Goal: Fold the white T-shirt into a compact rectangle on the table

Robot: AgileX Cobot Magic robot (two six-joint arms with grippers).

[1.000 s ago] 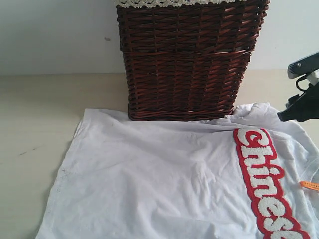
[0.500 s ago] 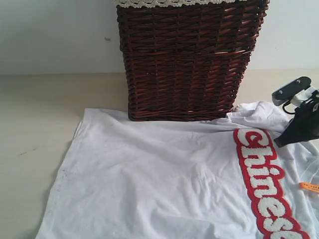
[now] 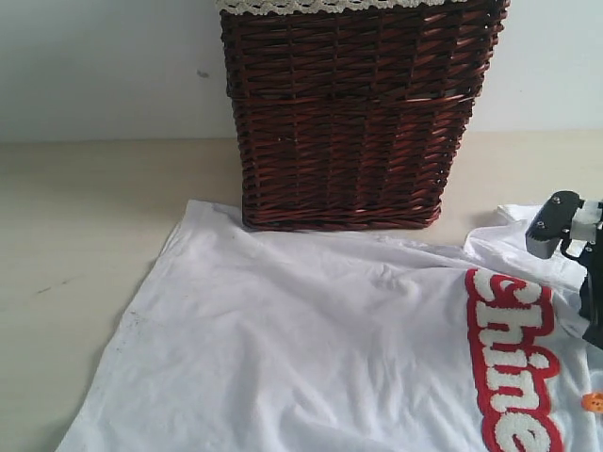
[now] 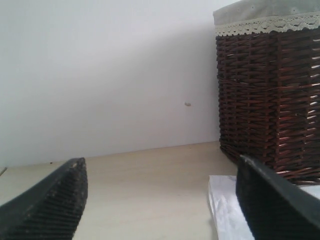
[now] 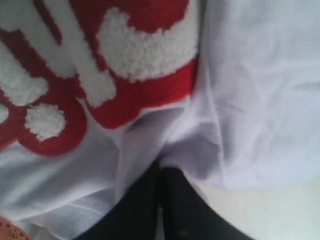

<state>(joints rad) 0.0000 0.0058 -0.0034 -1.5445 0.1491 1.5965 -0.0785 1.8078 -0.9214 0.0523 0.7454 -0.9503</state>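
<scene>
table (image 3: 85, 207): flat matte beige | white t-shirt (image 3: 311, 348): spread on it below the woven wicker basket (image 3: 349, 113); likely light, limp cotton, best pinched at edges | red patch (image 3: 509, 358): fuzzy, probably stiffer | left gripper (image 4: 161, 165): spread wide, empty | right gripper (image 5: 161, 172): clamped on a shirt fold

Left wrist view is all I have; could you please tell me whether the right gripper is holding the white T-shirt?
Observer: Yes, the right gripper is shut on a pinch of the white T-shirt, beside its red patch.
Operator: Thank you. Where is the neck tag, please?
Observer: The orange neck tag shows under that gripper, at the right edge of the exterior view.
</scene>
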